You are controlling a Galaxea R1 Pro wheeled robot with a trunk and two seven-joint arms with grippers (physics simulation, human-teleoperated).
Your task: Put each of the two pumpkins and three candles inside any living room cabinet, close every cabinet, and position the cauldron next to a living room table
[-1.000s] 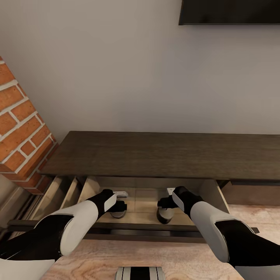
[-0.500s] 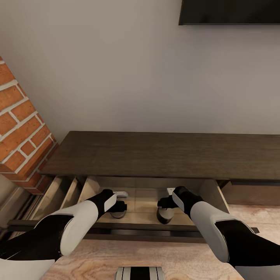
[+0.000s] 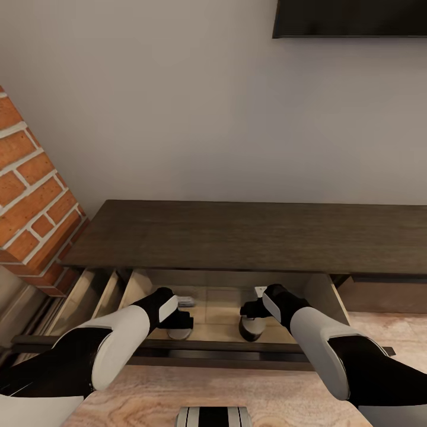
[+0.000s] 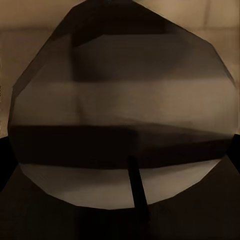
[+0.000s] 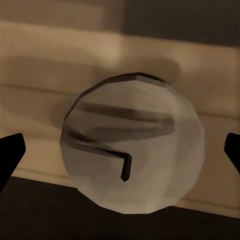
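Nearest the robot lies light wood-plank floor (image 3: 148,403), and beyond it the dark front rail of the pulled-out drawer (image 3: 225,347), lined in pale wood.

Both arms reach over that rail into the drawer. The left hand (image 3: 178,323) has dipped slightly compared with half a second ago, carrying its candle (image 3: 178,333) lower toward the drawer bottom; the rest of the scene is unchanged. In the left wrist view this candle (image 4: 120,115) looms very close, with dark finger edges at both sides, so the left hand looks closed on it, though contact with the drawer floor cannot be told.

The right hand (image 3: 254,311) hangs above the other candle (image 3: 250,331). In the right wrist view that candle (image 5: 132,145) stands on the pale lining with its wick showing, and the dark fingertips (image 5: 10,150) are spread well apart from it: this hand is open, the candle released.

So one candle seems delivered and the second is nearly set down.

Behind them runs the cabinet (image 3: 255,234) top, then the grey wall, the brick fireplace (image 3: 29,190) and the black TV (image 3: 350,18).
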